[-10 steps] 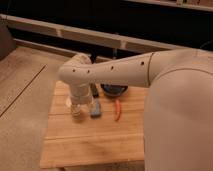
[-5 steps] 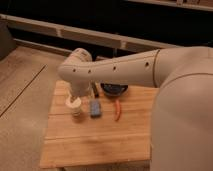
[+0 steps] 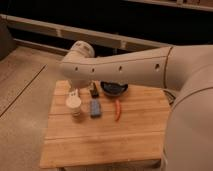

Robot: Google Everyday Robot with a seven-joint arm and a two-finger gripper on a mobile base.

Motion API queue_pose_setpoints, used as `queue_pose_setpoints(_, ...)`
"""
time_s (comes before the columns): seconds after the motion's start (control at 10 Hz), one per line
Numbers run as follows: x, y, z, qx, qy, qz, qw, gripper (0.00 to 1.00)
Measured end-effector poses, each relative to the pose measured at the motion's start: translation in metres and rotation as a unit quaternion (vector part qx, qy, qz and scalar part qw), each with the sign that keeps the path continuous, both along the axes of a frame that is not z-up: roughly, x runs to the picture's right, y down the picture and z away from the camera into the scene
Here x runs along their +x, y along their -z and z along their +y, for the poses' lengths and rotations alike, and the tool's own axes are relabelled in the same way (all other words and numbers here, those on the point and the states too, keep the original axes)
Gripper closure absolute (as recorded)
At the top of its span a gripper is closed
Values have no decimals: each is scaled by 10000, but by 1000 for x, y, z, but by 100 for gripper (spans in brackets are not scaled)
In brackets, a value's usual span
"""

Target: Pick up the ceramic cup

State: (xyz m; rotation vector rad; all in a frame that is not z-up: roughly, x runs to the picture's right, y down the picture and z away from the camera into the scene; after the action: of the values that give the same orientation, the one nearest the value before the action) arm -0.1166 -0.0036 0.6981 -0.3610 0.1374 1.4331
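tool [image 3: 74,93] is well above the ceramic cup [image 3: 74,105], which stands upright directly beneath it on the surface [image 3: 100,142]. so the move's straight down, the tool's part open

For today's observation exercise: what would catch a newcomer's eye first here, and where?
The big cream-white robot arm sweeps in from the right over the light wooden table. Its gripper hangs well above the small cream-white ceramic cup near the table's left edge in the picture, with a blue rectangular block beside it and a dark shallow bowl farther back.
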Motion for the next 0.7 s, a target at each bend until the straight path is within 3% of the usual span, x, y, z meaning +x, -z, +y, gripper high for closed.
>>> queue_pose_setpoints(0.1,0,-7,2,-99,3,44,9999,35)
queue_pose_setpoints(0.3,2,-45,12,-578,30,304,9979,35)
queue_pose_setpoints(0.7,-14,-87,15,-1114,129,452,9927,35)
